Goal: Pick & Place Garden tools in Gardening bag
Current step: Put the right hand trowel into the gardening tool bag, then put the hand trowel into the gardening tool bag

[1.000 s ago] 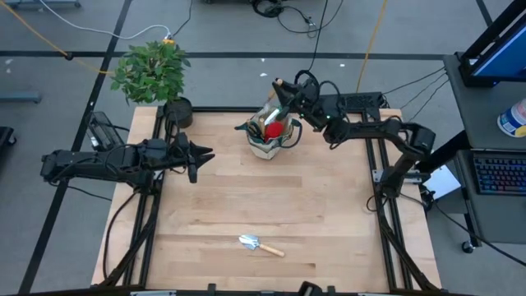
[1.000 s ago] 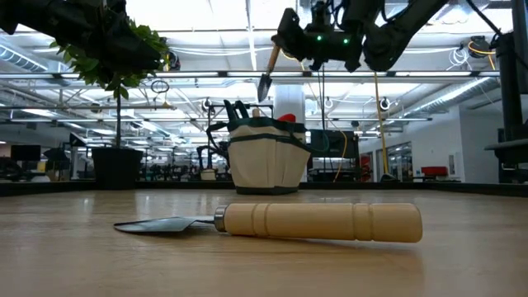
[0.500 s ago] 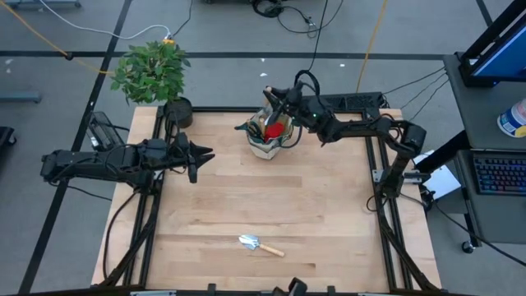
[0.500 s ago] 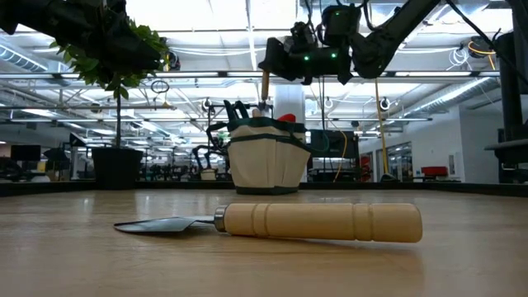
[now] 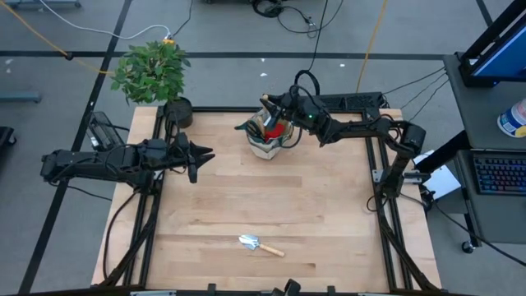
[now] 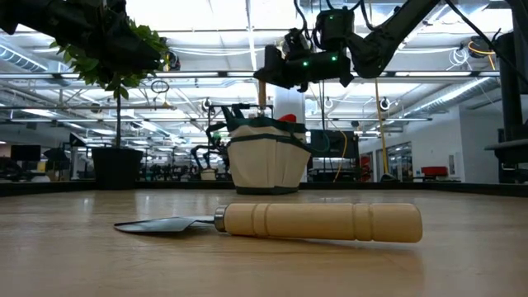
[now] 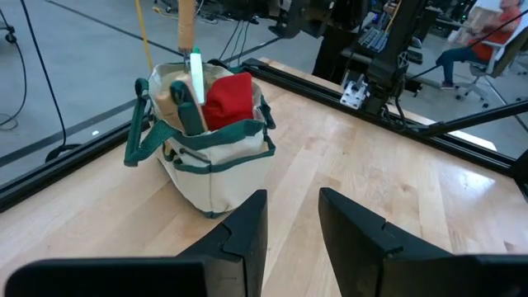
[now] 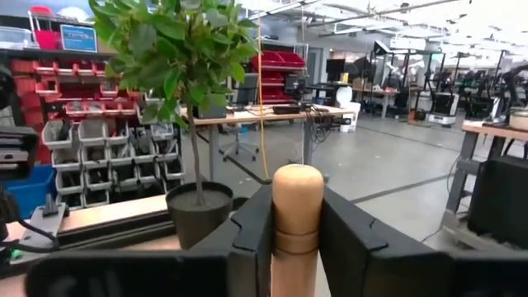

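The right hand (image 5: pixel 274 105) hangs over the gardening bag (image 5: pixel 267 136) at the far middle of the tabletop (image 5: pixel 312 205), fingers closed on a wooden-handled tool (image 8: pixel 297 214) pointing down into it. The bag already holds a red glove (image 7: pixel 228 99) and other tools, so the task seems well along. One trowel (image 5: pixel 260 245) remains, lying near the front edge. The left hand (image 5: pixel 201 156) waits at the left, fingers parted, empty.

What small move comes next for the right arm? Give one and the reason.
Probably open the right gripper and release. It grips the wooden-handled tool upright over the gardening bag, with the tool's lower end already inside the bag's mouth in the low view.
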You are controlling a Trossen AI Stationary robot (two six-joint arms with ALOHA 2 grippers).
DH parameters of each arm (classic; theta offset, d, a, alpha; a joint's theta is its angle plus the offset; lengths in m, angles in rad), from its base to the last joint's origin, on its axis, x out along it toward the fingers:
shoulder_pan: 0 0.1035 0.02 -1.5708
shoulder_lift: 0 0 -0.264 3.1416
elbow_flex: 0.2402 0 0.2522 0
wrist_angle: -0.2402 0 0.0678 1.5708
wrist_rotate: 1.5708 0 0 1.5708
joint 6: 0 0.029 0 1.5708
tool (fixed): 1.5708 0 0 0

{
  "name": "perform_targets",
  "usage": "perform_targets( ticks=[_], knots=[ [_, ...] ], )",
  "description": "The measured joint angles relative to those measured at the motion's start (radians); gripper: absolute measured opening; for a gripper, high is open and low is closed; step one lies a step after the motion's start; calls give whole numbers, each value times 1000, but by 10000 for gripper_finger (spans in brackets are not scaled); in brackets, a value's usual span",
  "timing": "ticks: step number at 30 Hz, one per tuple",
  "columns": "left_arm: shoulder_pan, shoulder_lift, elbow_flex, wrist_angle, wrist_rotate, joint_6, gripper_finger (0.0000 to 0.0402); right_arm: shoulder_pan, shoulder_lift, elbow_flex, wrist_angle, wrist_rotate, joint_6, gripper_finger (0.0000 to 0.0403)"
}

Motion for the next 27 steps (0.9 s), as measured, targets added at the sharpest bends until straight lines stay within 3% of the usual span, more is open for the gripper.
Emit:
perform_targets(
  ticks=[5, 22, 27],
  knots=[
    [0, 0, 0, 0, 0, -6, 118, 0, 1, 0, -39, 1, 25, 102],
    [0, 0, 0, 0, 0, -9, 118, 0, -24, 0, -32, -1, 25, 110],
    [0, 0, 0, 0, 0, -8, 118, -1, -76, 0, -38, -107, 22, 113]
  ],
)
